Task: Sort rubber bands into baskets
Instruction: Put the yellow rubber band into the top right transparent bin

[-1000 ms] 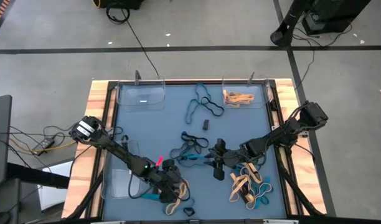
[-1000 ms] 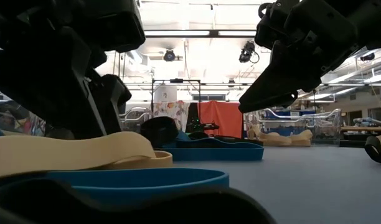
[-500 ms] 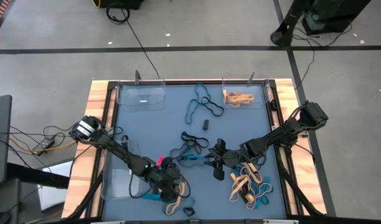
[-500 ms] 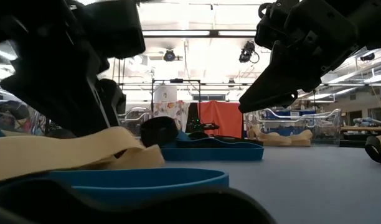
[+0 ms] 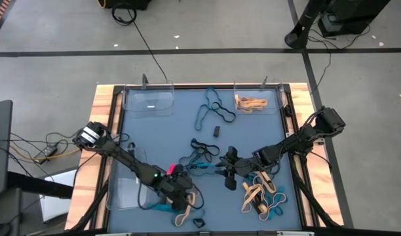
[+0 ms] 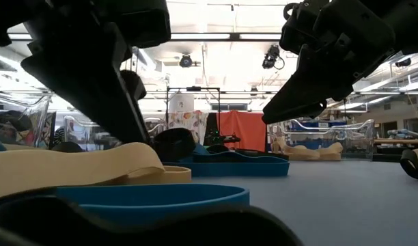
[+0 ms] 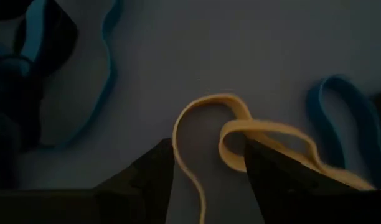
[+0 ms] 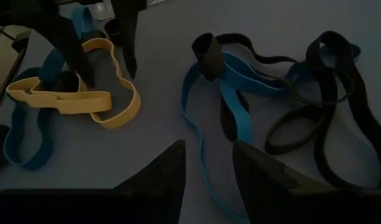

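Tan rubber bands [image 5: 251, 102] sorted into one far basket [image 5: 256, 99], most loops loose on the table [image 5: 161, 131]; left gripper [image 5: 179, 202] spread over tan band [image 7: 240, 134]; right gripper [image 5: 228, 170] parted, empty.

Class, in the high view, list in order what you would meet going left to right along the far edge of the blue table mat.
Empty clear basket → loose teal and black rubber bands → clear basket holding tan rubber bands.

Blue table mat [image 5: 174, 134], wooden table edge [image 5: 101, 118], black floor cable [image 5: 148, 49], orange curtain [image 6: 246, 130]
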